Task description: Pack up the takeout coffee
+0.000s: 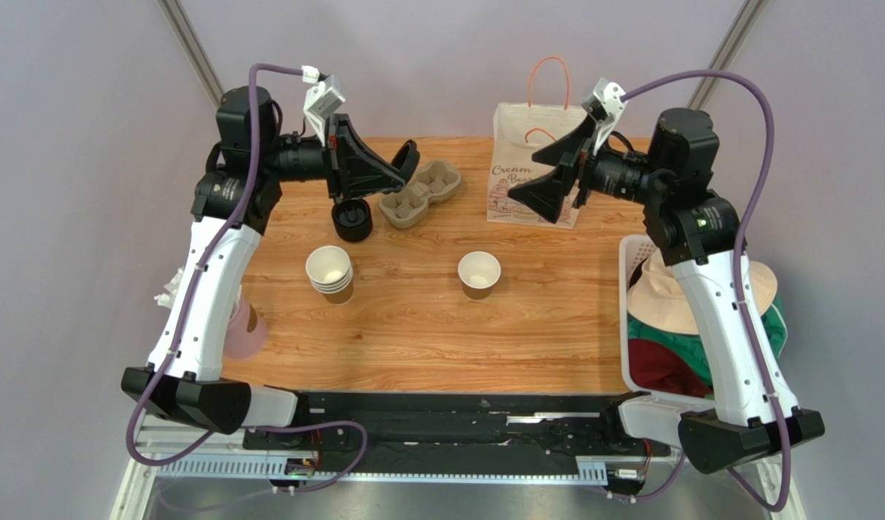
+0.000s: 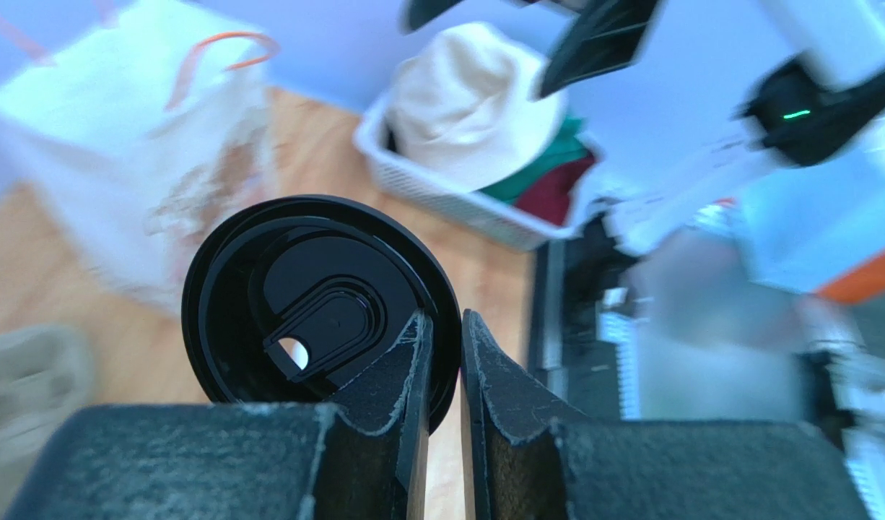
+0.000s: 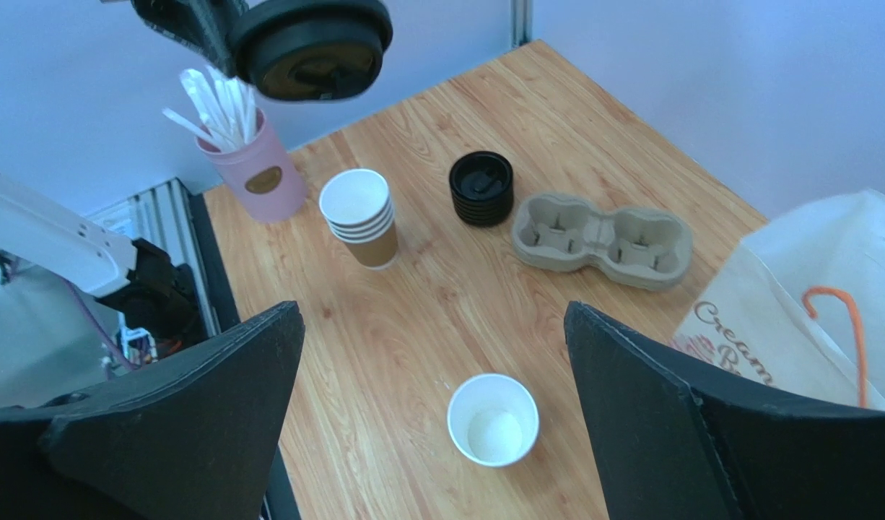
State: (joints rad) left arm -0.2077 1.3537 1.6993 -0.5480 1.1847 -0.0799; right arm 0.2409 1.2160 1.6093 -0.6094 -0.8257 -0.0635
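One black lid [image 2: 306, 309] is pinched at its rim by the left jaws, which stand almost together with only the thin plastic edge between them. The lid hangs in the air over the far left part of the bench [image 1: 414, 336], near the stack of lids [image 1: 353, 221] and the pulp carrier [image 1: 421, 194]. I think the grip at the edge leaves the rest of the rim free, so that the lid can be pressed down onto a cup.

The takeout coffee is not yet complete. Its single cup [image 1: 478, 273] stands open and lidless near the middle of the bench, well apart from the lid. The stack of cups [image 1: 330, 272] stands to its left.

The right jaws are spread wide and hold nothing. They hover high above the bench, just in front of the paper bag [image 1: 531, 163], with the single cup nearer the middle of the bench, probably ready to steady it. The bag stands upright at the far edge, presumably for the packing.
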